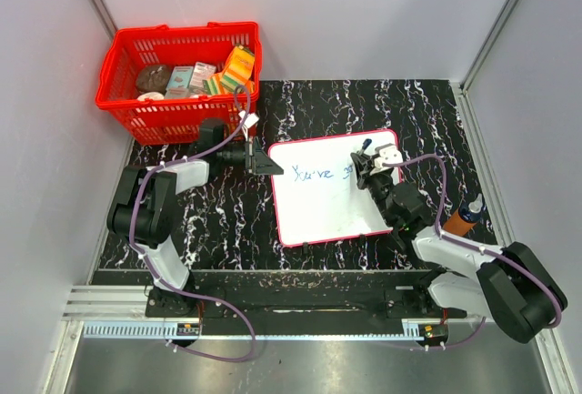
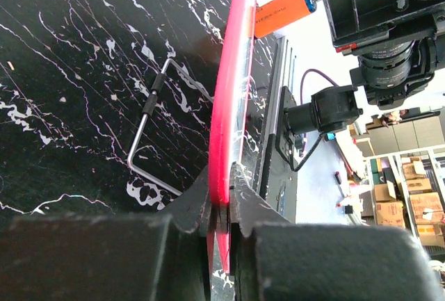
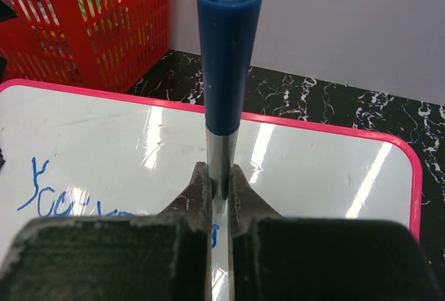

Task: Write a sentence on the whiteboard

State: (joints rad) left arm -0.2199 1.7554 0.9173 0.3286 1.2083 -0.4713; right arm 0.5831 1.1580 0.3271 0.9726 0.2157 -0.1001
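Two arms at the whiteboard (image 1: 318, 203) on the table (image 1: 227, 221): left fingers (image 2: 186, 210) clamped on its far-left red edge, right fingers (image 3: 197, 197) clamped on a blue marker (image 3: 228, 58) above the unfinished sentence (image 1: 314, 174).

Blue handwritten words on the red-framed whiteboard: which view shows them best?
Top external: nearly the whole line of blue handwritten marker words shows on the red-framed white board, though small. Right wrist shows only their start; the right pincer hides the rest. Left wrist sees the board edge-on, no writing.
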